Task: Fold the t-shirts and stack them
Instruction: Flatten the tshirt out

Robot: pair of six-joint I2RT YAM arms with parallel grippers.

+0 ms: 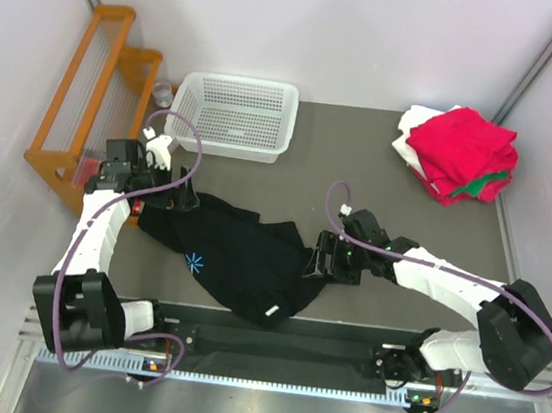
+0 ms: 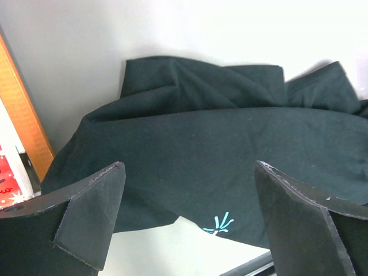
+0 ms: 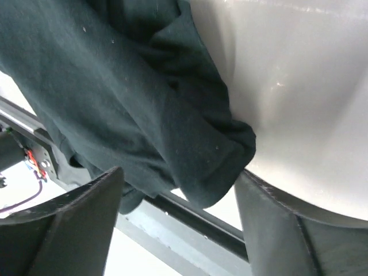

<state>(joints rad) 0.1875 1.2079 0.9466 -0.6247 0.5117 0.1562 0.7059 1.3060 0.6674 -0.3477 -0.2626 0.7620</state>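
Nearest the arm bases, the black t-shirt lies rumpled across the front of the table, its blue starburst mark facing up. The left gripper hangs at its left end, jaws spread wide, holding nothing. The right gripper straddles the bunched right edge, jaws apart, cloth between them but not pinched. I'd call this the spreading-out step: each gripper needs a firm hold on an opposite edge to pull the shirt flat. Farther back sit the white basket and, in the far right corner, the stack of folded shirts.
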